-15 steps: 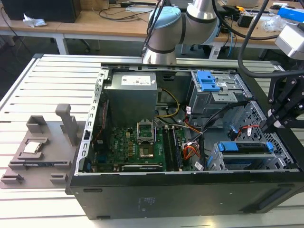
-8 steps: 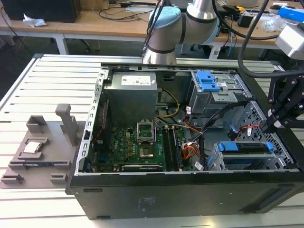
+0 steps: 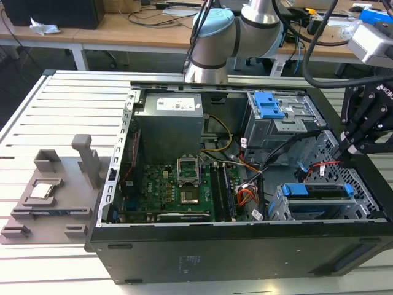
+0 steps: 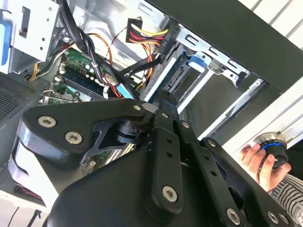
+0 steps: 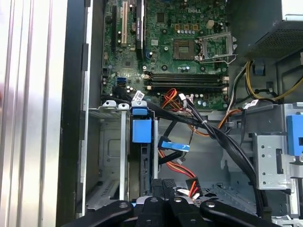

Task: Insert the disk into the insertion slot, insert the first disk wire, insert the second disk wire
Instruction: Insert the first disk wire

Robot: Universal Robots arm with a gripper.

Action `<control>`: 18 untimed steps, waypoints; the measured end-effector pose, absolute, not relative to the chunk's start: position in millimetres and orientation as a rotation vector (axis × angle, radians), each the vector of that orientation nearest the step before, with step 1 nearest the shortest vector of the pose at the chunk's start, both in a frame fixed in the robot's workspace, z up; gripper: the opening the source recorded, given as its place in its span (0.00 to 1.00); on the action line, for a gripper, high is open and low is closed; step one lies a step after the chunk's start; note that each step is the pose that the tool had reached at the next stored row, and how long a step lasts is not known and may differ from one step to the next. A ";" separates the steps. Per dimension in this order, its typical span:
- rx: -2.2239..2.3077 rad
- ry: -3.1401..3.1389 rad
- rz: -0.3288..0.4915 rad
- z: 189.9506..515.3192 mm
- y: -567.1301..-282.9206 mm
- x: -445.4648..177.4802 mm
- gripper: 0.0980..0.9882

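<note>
White slats make up the table (image 3: 37,98) that you work on, and a desk with cables stands behind it. The open computer case (image 3: 233,246) lies across the middle of the table. A grey holder block (image 3: 55,203) sits by the table's edge on the exterior view's left.

Look in the case's corner on the exterior view's right. The disk (image 3: 319,193) is already down in the insertion slot (image 3: 368,206). Its blue bracket (image 3: 295,189) lies level with the top of the cage, so the disk looks pushed all the way home. In the first wrist view you see the disk (image 5: 147,163) on its edge, with its blue tab (image 5: 141,130) at the cage's open end. That end faces the green board (image 5: 189,42), likely so the wires can reach it.

Your gripper (image 3: 351,146) hangs just over that same corner. Its fingers are pressed together in both wrist views (image 5: 163,189) (image 4: 163,98). You cannot see anything pinched between them.

The first disk wire (image 3: 325,164) is thin and red. It runs beside the cage, and one end lies near your gripper. That is likely why the claw is here. You cannot tell if its plug is in the disk.

A person's hand (image 4: 258,163) holds a round knob (image 4: 273,145) outside the case, maybe to stop you fast.
</note>
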State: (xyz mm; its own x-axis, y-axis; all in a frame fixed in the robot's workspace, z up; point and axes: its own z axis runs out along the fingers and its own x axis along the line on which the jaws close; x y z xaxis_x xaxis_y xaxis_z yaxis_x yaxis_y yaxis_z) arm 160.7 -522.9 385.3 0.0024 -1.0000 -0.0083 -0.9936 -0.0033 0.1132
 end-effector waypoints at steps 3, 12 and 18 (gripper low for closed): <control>2.171 -2.163 -0.132 385.4 -513.4 161.6 0.01; 2.178 -2.155 -0.131 385.4 -486.6 163.3 0.01; 2.195 -2.129 -0.122 384.0 -486.9 170.7 0.01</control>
State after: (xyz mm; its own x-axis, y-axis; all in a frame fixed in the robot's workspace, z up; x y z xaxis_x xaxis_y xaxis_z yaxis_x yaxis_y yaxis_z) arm 170.7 -486.9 384.0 0.0303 -0.9995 -0.0005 -0.9931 -0.0301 0.1134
